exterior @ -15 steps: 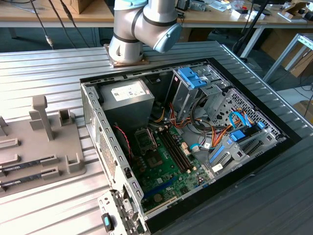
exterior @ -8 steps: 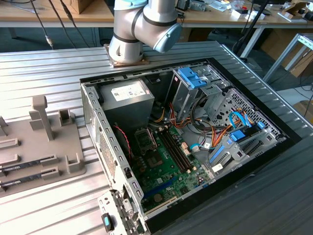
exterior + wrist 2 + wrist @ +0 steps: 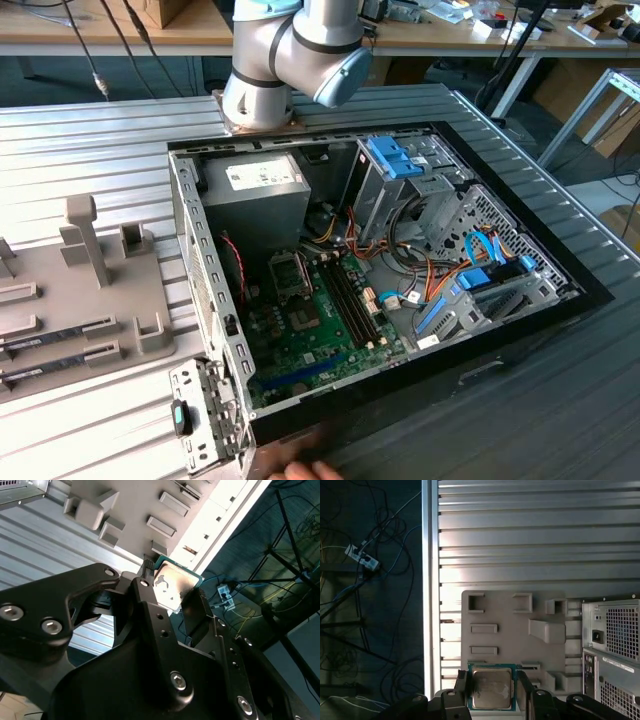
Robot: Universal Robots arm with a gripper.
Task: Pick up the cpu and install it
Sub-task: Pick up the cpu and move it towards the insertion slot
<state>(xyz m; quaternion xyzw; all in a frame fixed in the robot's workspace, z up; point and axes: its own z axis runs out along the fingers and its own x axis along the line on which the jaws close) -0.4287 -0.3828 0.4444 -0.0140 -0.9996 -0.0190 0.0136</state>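
The cpu (image 3: 492, 689) (image 3: 170, 580), a square chip with a pale silvery top and a green rim, sits between the black fingers (image 3: 461, 686) of my gripper (image 3: 493, 692) (image 3: 169, 586). The gripper is shut on the cpu's two opposite edges and holds it in the air, high above the grey holder tray (image 3: 505, 615). In the exterior view, the motherboard's socket frame (image 3: 292, 275) lies inside the open computer case (image 3: 380, 260), and the arm (image 3: 290, 60) reaches up out of the frame.
The grey holder tray (image 3: 90, 300) lies on the ribbed metal table at the exterior view's left, with dark memory sticks (image 3: 55, 338) in its slots. A person's hand (image 3: 300, 468) rests at the case's near edge. Cables (image 3: 365, 560) lie on the floor beyond the table edge (image 3: 431, 580).
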